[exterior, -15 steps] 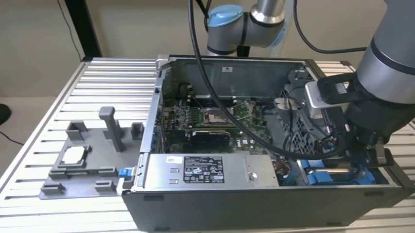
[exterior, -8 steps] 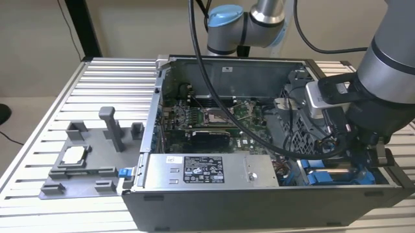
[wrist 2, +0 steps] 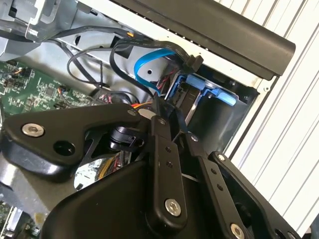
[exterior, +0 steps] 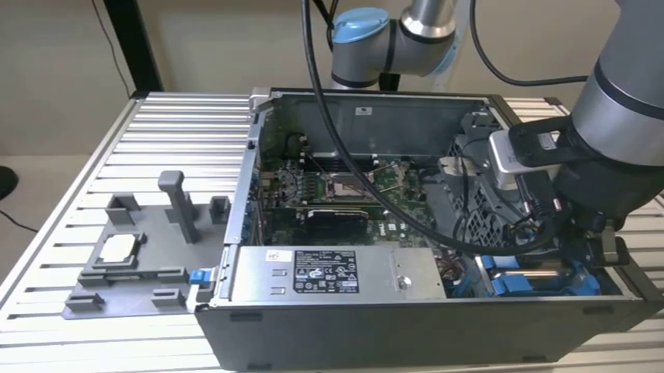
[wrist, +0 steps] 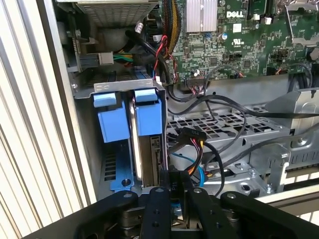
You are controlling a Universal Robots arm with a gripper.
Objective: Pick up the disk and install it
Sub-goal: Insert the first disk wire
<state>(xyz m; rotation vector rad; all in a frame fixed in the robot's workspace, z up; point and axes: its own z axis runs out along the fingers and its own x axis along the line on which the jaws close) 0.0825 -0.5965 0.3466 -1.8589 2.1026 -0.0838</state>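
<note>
The gripper (wrist: 174, 177), clenched on nothing, hung just beside the disk (wrist: 148, 149). The disk stood on edge in the drive bay (wrist: 112, 87), next to another blue carrier (wrist: 113, 124), inside the open computer case (exterior: 415, 326) on the table (exterior: 176, 132).

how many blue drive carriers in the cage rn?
2. In the first wrist view they stand side by side in the drive cage: one blue carrier nearer the case wall, the other blue carrier nearer the cables. Others may be hidden.
</note>
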